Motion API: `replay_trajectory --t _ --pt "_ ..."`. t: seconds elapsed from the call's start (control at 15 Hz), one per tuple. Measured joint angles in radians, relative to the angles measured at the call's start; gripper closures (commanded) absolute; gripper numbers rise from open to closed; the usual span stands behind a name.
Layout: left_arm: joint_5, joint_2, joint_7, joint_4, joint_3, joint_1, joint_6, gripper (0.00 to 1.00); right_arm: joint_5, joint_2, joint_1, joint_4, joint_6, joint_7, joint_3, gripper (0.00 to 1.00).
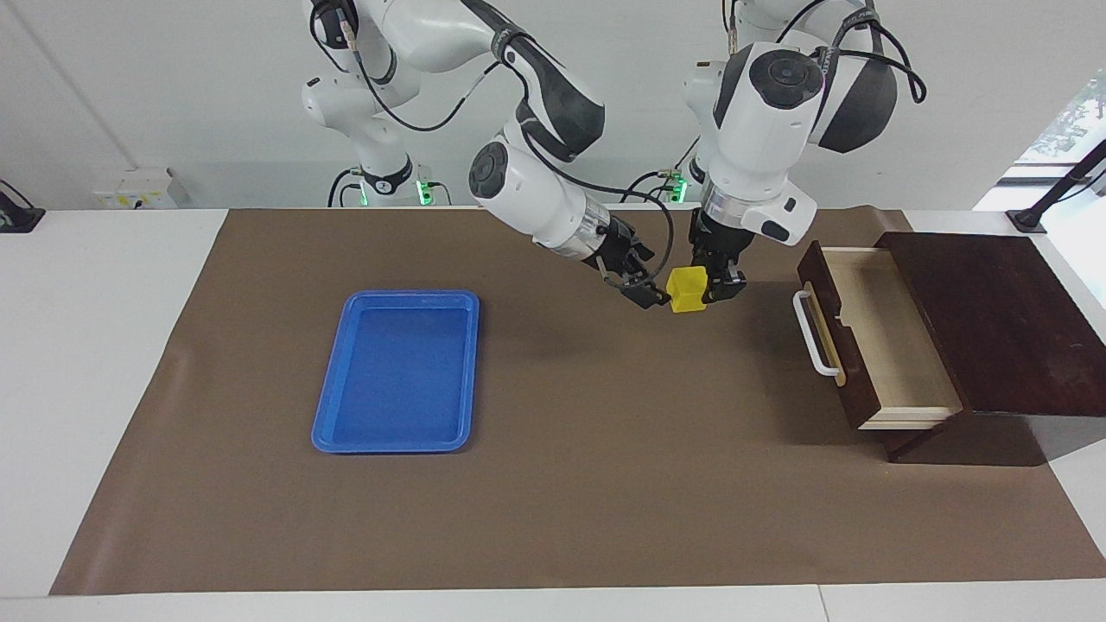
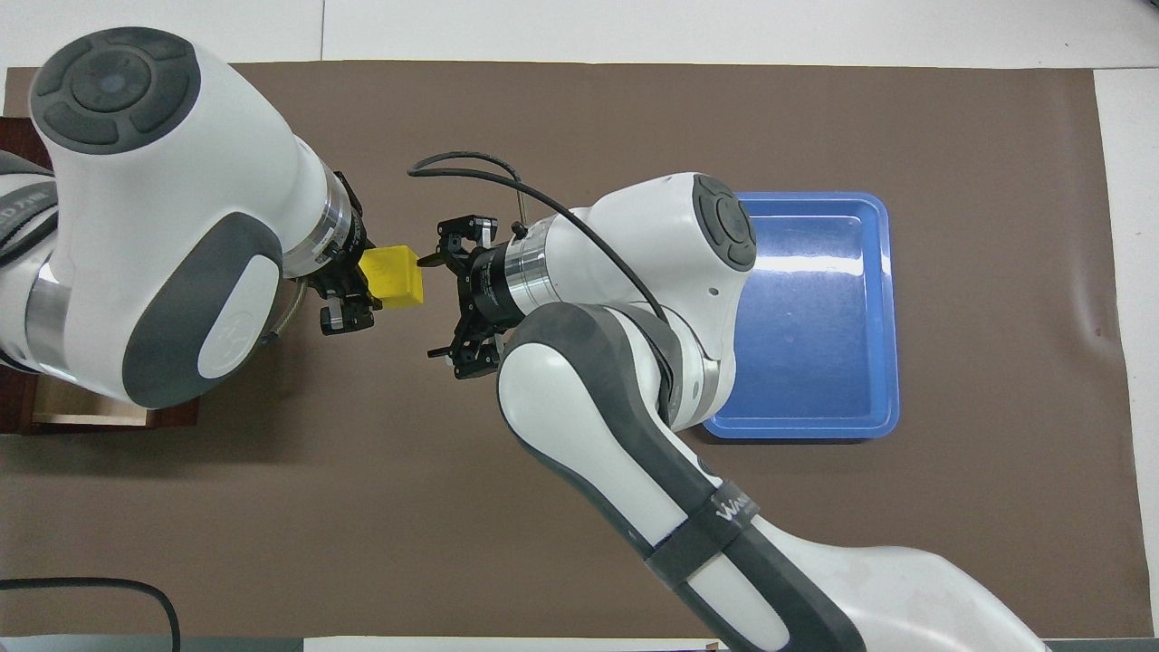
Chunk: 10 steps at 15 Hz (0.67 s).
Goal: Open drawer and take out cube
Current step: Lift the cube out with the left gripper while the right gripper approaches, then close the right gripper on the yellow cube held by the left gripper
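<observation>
The yellow cube (image 1: 688, 288) hangs in the air over the brown mat, held by my left gripper (image 1: 715, 283), which is shut on it; it also shows in the overhead view (image 2: 394, 275) with the left gripper (image 2: 351, 282). My right gripper (image 1: 644, 283) is open and points at the cube from the tray's side, with its fingertips just short of it (image 2: 442, 303). The drawer (image 1: 894, 341) is pulled out of its dark box (image 1: 994, 311), its pale inside bare and its white handle (image 1: 816, 333) toward the cube. In the overhead view the left arm hides most of the drawer (image 2: 90, 415).
A flat blue tray (image 1: 410, 296) lies on the brown mat (image 1: 562, 501) toward the right arm's end, with nothing in it; the right arm covers part of it in the overhead view (image 2: 801, 430). The mat covers most of the white table.
</observation>
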Motion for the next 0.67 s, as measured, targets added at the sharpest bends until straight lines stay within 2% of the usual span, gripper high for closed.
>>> replay_trajectory --t 0.2,0.67 --pt "0.0 0.0 -0.006 0.0 0.0 -0.007 0.0 1.0 0.0 0.036 0.0 0.047 0.001 0.012 -0.006 0.0" --pt "-0.001 0.0 -0.02 -0.008 -0.001 -0.03 0.0 1.0 -0.001 0.038 0.029 0.056 0.013 0.02 -0.003 0.0"
